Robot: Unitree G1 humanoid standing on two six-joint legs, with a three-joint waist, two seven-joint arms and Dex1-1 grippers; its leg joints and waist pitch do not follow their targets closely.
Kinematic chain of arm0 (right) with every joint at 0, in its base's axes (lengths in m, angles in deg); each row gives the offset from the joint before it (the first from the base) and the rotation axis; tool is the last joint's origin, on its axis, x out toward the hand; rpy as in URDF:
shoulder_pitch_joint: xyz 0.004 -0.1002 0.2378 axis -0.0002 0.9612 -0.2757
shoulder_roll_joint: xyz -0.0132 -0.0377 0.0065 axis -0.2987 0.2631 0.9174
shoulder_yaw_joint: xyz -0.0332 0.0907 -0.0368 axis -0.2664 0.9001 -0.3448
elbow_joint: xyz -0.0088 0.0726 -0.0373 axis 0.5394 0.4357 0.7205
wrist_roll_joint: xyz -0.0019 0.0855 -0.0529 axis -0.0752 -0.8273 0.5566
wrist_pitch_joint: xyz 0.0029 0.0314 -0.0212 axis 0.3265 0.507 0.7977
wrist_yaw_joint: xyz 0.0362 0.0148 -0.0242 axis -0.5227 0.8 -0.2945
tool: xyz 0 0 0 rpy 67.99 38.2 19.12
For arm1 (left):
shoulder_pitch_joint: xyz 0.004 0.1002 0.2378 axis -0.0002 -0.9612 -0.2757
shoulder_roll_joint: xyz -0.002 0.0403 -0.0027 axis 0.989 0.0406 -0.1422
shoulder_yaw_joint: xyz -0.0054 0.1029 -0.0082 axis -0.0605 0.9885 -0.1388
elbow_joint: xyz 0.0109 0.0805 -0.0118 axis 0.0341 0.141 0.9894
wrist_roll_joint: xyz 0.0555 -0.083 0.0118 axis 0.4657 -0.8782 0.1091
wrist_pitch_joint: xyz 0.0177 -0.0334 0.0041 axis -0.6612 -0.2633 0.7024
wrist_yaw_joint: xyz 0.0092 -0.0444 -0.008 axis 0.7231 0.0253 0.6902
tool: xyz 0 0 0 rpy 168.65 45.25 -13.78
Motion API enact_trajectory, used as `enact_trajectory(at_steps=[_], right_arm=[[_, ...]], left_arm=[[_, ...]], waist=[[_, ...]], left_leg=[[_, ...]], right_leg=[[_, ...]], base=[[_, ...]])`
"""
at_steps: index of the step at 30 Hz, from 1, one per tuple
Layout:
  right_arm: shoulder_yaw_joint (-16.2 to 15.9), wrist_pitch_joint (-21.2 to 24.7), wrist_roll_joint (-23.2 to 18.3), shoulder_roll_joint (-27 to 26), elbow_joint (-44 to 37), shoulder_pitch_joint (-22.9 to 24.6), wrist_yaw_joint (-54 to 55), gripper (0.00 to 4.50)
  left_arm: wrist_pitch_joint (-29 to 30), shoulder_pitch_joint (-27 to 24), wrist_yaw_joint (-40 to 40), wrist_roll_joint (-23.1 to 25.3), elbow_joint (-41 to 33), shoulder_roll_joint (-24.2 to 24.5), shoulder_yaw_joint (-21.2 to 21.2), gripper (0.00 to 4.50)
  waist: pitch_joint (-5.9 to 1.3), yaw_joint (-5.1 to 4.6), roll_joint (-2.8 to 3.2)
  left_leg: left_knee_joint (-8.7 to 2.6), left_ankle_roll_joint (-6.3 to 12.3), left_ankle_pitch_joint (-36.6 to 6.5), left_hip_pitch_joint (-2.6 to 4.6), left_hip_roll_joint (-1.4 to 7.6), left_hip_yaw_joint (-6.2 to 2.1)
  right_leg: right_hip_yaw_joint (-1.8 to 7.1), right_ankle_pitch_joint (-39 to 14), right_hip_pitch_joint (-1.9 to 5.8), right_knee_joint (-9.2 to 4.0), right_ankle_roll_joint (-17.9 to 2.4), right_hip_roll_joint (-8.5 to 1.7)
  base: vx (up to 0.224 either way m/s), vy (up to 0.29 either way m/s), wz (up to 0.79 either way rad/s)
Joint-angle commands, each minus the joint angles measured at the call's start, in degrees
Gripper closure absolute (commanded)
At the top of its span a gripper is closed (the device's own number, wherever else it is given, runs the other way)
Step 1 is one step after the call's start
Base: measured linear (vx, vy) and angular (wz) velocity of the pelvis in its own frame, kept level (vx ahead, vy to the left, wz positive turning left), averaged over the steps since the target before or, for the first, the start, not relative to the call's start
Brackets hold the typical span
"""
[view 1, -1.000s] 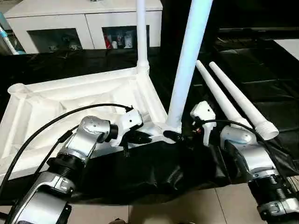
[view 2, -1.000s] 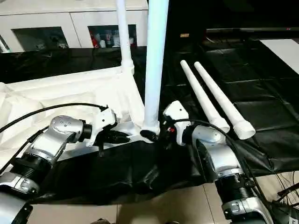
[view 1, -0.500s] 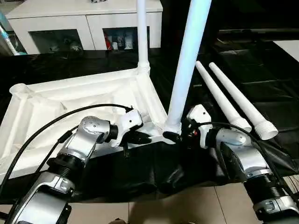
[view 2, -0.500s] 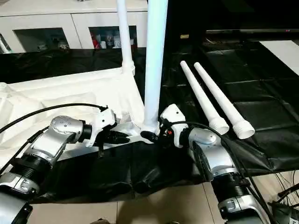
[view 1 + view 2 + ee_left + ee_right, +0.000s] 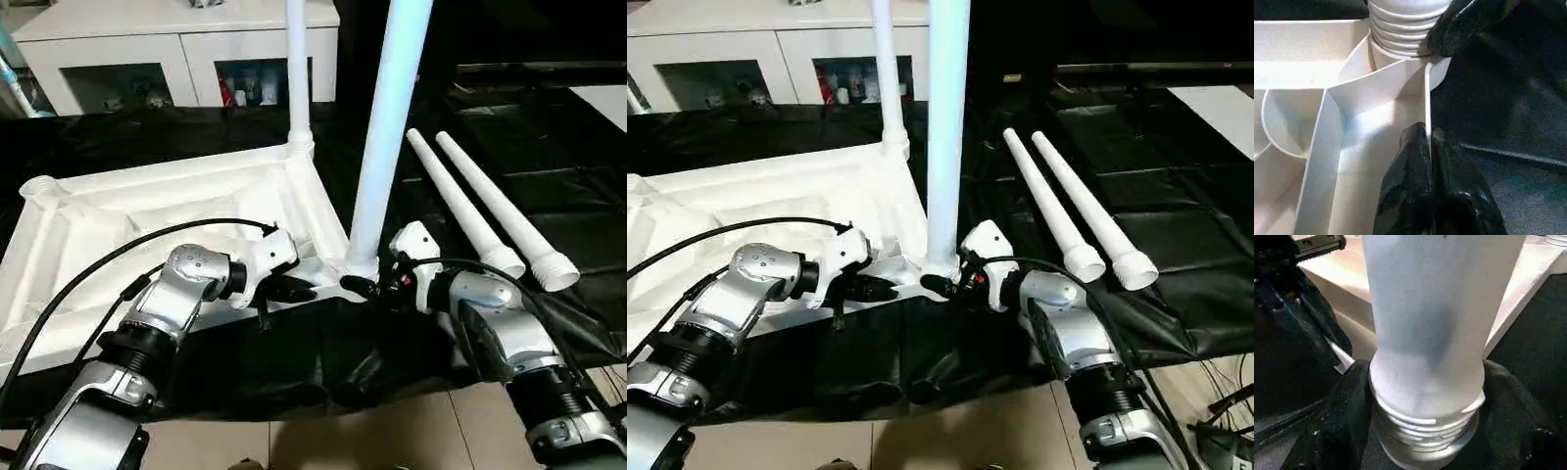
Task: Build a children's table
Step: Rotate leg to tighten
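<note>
The white table top (image 5: pixel 147 206) lies upside down on the black cover. One white leg (image 5: pixel 297 69) stands in its far right corner socket. A second leg (image 5: pixel 387 127) stands at the near right corner, its threaded base (image 5: pixel 1425 431) at the socket. My right gripper (image 5: pixel 367 284) is shut on this leg's base, with black fingers (image 5: pixel 1342 421) pressed on both sides. My left gripper (image 5: pixel 1429 142) is shut on the thin near rim (image 5: pixel 1427 98) of the top, just left of that corner. Two loose legs (image 5: pixel 460 206) lie side by side to the right.
A white glass-door cabinet (image 5: pixel 176 39) stands behind the work table. The black cover (image 5: pixel 549 147) wrinkles and hangs over the near edge, with tiled floor (image 5: pixel 392 431) below. A black cable (image 5: pixel 118 255) runs along my left forearm.
My right gripper has moved left up to the near leg's base, and its fingers have closed in around it. The left gripper has stayed clamped on the rim.
</note>
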Motion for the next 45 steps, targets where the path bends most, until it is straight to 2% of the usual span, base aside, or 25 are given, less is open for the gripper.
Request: enact_trajectory(at_steps=[1,7,8,9,11,14,17,23,24,25,29,31,33,34,35,36,38,39,43,44,45], right_arm=[[1.29,0.91,0.0,-1.91,1.76,-1.26,4.43,1.77],[2.5,2.86,1.18,-6.23,4.03,-1.75,12.81,1.77],[2.77,3.23,1.75,-7.44,5.12,-2.26,15.47,1.77],[3.33,3.62,2.33,-9.04,7.19,-3.42,19.12,1.77],[4.0,3.78,3.24,-10.91,10.67,-5.55,23.87,1.77],[4.52,3.47,4.71,-13.23,16.41,-9.39,30.16,1.77],[6.2,3.31,4.38,-15.64,21.16,-12.71,34.53,1.77],[6.75,1.94,4.51,-19.03,26.09,-16.3,36.13,1.77],[6.99,1.58,4.03,-19.22,25.93,-16.27,34.99,1.21],[7.09,1.19,3.64,-19.32,25.63,-16.2,33.9,1.07],[6.28,-0.13,4.39,-18.28,24.94,-15.94,31.62,0.86],[5.52,-0.49,4.51,-16.2,22.57,-14.97,28.9,0.62],[4.94,-0.11,4.32,-14.84,20.36,-13.98,26.7,0.62],[4.2,0.12,4.63,-13.7,19.0,-13.25,25.28,0.62],[3.3,0.09,5.21,-12.49,17.95,-12.57,23.78,0.62],[2.75,-0.07,5.66,-11.69,17.36,-12.16,22.7,0.62],[2.44,-0.27,5.34,-8.88,13.93,-10.14,18.7,0.62],[2.3,-0.21,5.05,-7.79,12.45,-9.34,16.88,0.62],[0.94,-0.59,4.04,-2.9,5.69,-5.65,8.68,0.62],[0.36,0.05,3.4,-0.95,3.3,-4.27,5.42,0.62],[0.25,0.26,2.82,-0.27,2.35,-3.8,4.28,0.62]], left_arm=[[0.13,1.04,-1.34,-0.52,-0.26,-1.71,-0.13,4.5],[1.48,3.36,-8.84,0.99,4.7,-5.32,-1.05,4.5],[1.91,4.04,-11.06,1.14,5.96,-6.5,-1.47,4.5],[2.7,5.18,-14.38,1.27,7.83,-8.23,-2.18,4.5],[3.87,7.03,-18.99,1.25,10.87,-10.71,-3.35,4.5],[4.88,10.36,-26.3,1.81,16.61,-13.89,-4.68,4.5],[5.27,12.67,-30.85,2.6,20.85,-15.51,-4.99,4.5],[5.05,14.84,-33.42,3.17,24.67,-16.73,-5.5,4.5],[4.74,15.0,-33.4,3.1,25.02,-16.67,-5.55,4.5],[4.39,15.13,-33.28,3.02,25.34,-16.52,-5.6,4.5],[3.09,14.77,-31.83,3.24,25.03,-15.98,-5.23,4.5],[-0.35,13.4,-28.22,4.7,23.73,-14.65,-3.06,4.5],[-0.44,12.61,-26.61,4.86,22.63,-13.94,-2.5,4.5],[0.07,12.06,-25.21,4.75,21.77,-13.49,-2.2,4.5],[0.12,11.62,-24.14,4.97,21.14,-12.99,-1.73,4.5],[0.08,11.4,-23.46,5.14,20.91,-12.68,-1.44,4.5],[-1.2,10.06,-20.37,5.44,19.37,-11.31,-0.34,4.5],[-1.93,9.53,-19.17,5.36,18.72,-10.8,-0.06,4.5],[-6.76,6.8,-10.9,4.36,14.93,-7.92,1.46,4.5],[-8.5,4.61,-4.6,2.78,10.54,-5.87,2.67,4.5],[-8.06,3.83,-2.42,2.07,8.6,-5.07,3.05,4.5]], waist=[[-4.42,-0.29,-0.19],[-4.28,-0.66,-0.15],[-4.31,-0.8,-0.27],[-4.26,-0.9,-0.01],[-4.36,-1.14,-0.16],[-4.47,-1.56,-0.14],[-4.44,-1.45,-0.1],[-4.42,-1.51,-0.13],[-4.35,-1.48,-0.15],[-4.36,-1.5,-0.39],[-4.3,-1.71,-0.29],[-4.26,-1.87,-0.23],[-4.23,-1.68,-0.15],[-4.35,-1.85,-0.16],[-4.4,-1.71,0.17],[-4.5,-1.83,-0.01],[-4.59,-1.74,0.29],[-4.54,-1.78,0.09],[-4.24,-1.52,0.23],[-4.19,-1.54,0.36],[-4.19,-1.37,0.37]], left_leg=[[-4.19,5.38,-3.61,0.12,2.96,-0.81],[-4.44,3.5,-5.54,0.36,2.74,-0.8],[-4.46,3.17,-5.72,0.25,2.67,-0.82],[-4.48,2.93,-5.99,0.35,2.64,-0.79],[-4.49,2.49,-6.05,0.29,2.54,-0.91],[-4.28,2.83,-4.74,0.22,2.31,-0.83],[-4.24,3.43,-4.88,0.16,2.27,-0.81],[-4.34,4.44,-5.53,0.24,2.31,-0.83],[-4.37,4.56,-6.04,0.16,2.35,-0.84],[-4.38,4.68,-6.3,0.14,2.32,-0.8],[-4.5,4.87,-7.07,0.02,2.4,-0.95],[-4.56,4.8,-7.57,0.05,2.45,-0.96],[-4.52,5.12,-7.66,0.03,2.5,-0.95],[-4.53,5.33,-6.73,-0.22,2.59,-1.08],[-4.43,5.6,-6.04,-0.1,2.64,-1.08],[-4.32,5.97,-5.49,-0.1,2.64,-1.02],[-4.16,6.69,-4.6,-0.15,2.67,-1.04],[-4.09,7.45,-4.47,-0.24,2.64,-0.99],[-4.34,7.63,-6.44,-0.1,2.86,-1.0],[-4.43,7.19,-7.52,-0.02,3.01,-0.99],[-4.6,6.65,-8.41,0.01,3.32,-1.01]], right_leg=[[2.66,-4.81,4.0,-3.1,-14.79,-3.45],[2.65,-8.52,3.87,-3.7,-13.57,-3.38],[2.63,-8.74,4.07,-3.72,-13.36,-3.35],[2.66,-9.03,3.87,-3.82,-13.24,-3.34],[2.58,-9.15,4.16,-3.81,-13.22,-3.39],[2.54,-8.03,4.1,-3.78,-13.68,-3.28],[2.55,-8.61,4.18,-3.99,-13.39,-3.45],[2.4,-8.85,4.17,-4.02,-13.63,-3.42],[2.43,-9.21,4.21,-4.09,-13.47,-3.52],[2.43,-9.51,4.26,-4.17,-13.38,-3.5],[2.33,-11.01,4.3,-4.27,-12.85,-3.56],[2.35,-11.84,4.26,-4.41,-12.78,-3.55],[2.39,-11.42,4.31,-4.42,-12.52,-3.59],[2.36,-9.66,4.5,-4.05,-12.98,-3.57],[2.31,-8.28,4.39,-3.92,-13.36,-3.56],[2.32,-6.7,4.4,-3.77,-13.95,-3.5],[2.32,-4.24,4.44,-3.54,-14.7,-3.48],[2.32,-3.03,4.52,-3.48,-15.07,-3.45],[2.3,-5.61,4.42,-3.93,-15.05,-3.46],[2.37,-6.85,4.33,-3.89,-14.9,-3.5],[2.47,-7.68,4.31,-3.89,-14.94,-3.61]], base=[[0.0,0.0,0.0],[0.0,0.0,0.0],[0.0,0.0,0.0],[0.0,0.0,0.0],[0.0,0.0,0.0],[0.0,0.0,0.0],[0.0,0.0,0.0],[0.0,0.0,0.0],[0.0,0.0,0.0],[0.0,0.0,0.0],[0.0,0.0,0.0],[0.0,0.0,0.0],[0.0,0.0,0.0],[0.0,0.0,0.0],[0.0,0.0,0.0],[0.0,0.0,0.0],[0.0,0.0,0.0],[0.0,0.0,0.0],[0.0,0.0,0.0],[0.0,0.0,0.0],[0.0,0.0,0.0]])
